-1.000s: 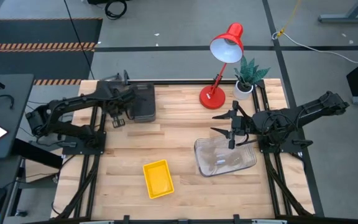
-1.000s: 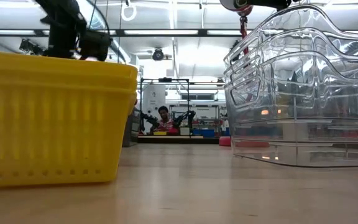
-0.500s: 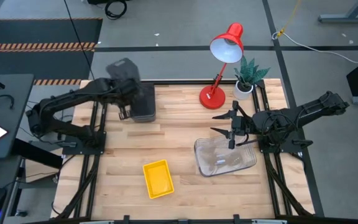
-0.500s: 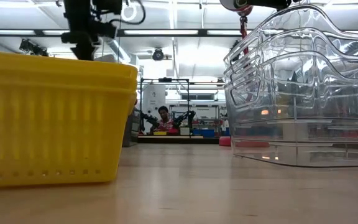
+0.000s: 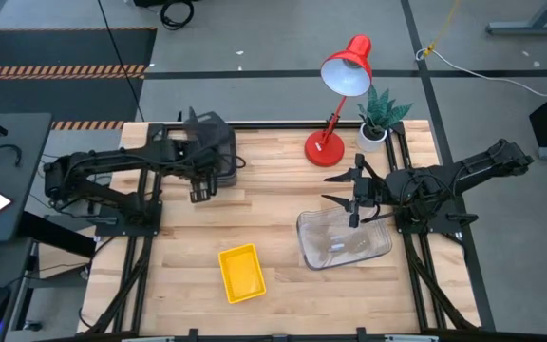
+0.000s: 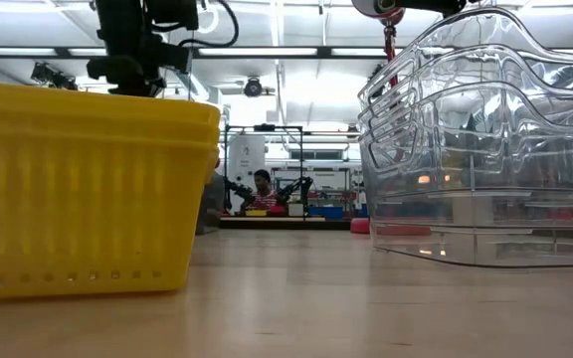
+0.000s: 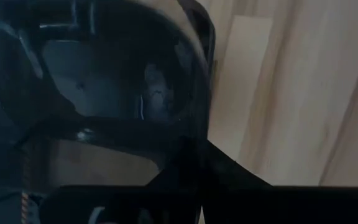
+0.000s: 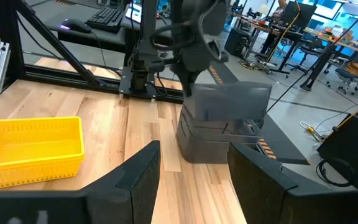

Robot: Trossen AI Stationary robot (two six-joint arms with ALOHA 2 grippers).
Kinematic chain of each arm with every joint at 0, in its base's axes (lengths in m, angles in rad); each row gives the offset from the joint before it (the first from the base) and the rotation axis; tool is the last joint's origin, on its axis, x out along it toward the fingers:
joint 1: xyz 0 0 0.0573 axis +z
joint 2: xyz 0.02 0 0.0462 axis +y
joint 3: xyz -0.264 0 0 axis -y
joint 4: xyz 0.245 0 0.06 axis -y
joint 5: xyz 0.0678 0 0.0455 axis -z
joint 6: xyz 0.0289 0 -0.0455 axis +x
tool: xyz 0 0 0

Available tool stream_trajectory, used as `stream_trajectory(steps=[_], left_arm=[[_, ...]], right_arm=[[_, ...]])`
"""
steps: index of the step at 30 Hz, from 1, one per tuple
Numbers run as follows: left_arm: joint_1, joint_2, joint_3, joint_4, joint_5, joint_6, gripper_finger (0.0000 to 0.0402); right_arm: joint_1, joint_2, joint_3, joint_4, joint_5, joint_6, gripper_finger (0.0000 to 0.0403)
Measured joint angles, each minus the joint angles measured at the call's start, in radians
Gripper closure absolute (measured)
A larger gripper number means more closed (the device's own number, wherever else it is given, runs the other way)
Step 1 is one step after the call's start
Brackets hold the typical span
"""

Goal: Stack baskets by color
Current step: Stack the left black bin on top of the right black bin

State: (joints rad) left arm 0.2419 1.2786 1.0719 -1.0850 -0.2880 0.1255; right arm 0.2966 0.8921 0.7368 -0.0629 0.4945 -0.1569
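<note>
My left gripper (image 5: 200, 167) is shut on a dark-grey basket (image 8: 229, 98) and carries it right over the stack of two grey baskets (image 8: 219, 142) at the table's far left. Whether it touches that stack, I cannot tell. A yellow basket (image 5: 241, 273) rests on its base near the front edge. The nested clear baskets (image 5: 343, 239) sit on the table's right half. My right gripper (image 8: 191, 180) hangs open above their far edge, with nothing between its fingers. My left gripper holds the grey basket by its rim (image 8: 192, 92), on the side toward the table's near edge. The fingers (image 8: 188, 78) come steeply down from above. The basket sits about level beside and below them. The hand hides how the fingers meet the wall.
A red desk lamp (image 5: 335, 104) and a small potted plant (image 5: 380, 119) stand at the far right of the table. Bare wood (image 5: 273, 204) lies between the grey stack and the clear baskets. The arms' frames run along both side edges.
My left gripper, still shut, has risen and swung from the far-left corner toward the table's right. The grey basket has been lifted with it and now hangs over the grey stack. My right arm has kept still.
</note>
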Motion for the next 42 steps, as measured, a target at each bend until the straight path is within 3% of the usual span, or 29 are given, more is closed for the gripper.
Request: stream_trajectory(steps=[7, 17, 22, 34, 42], left_arm=[[0.000, 0.061, -0.006, 0.003, 0.058, -0.008, 0.0386], [0.000, 0.098, 0.018, -0.033, 0.057, 0.017, 0.0237], [0.002, 0.093, 0.120, -0.098, 0.049, -0.015, 0.0206], [0.010, 0.141, 0.131, -0.103, 0.085, -0.031, 0.0246], [0.007, 0.195, 0.131, -0.100, 0.052, -0.001, 0.0316]], right_arm=[[0.000, 0.000, 0.000, 0.002, 0.000, 0.004, 0.0210], [0.000, 0.000, 0.000, -0.006, 0.000, 0.004, 0.0210], [0.000, 0.000, 0.000, -0.005, 0.001, 0.004, 0.0210], [0.000, 0.000, 0.000, -0.005, 0.001, 0.004, 0.0210], [0.002, 0.000, 0.000, -0.004, -0.019, 0.005, 0.0210]])
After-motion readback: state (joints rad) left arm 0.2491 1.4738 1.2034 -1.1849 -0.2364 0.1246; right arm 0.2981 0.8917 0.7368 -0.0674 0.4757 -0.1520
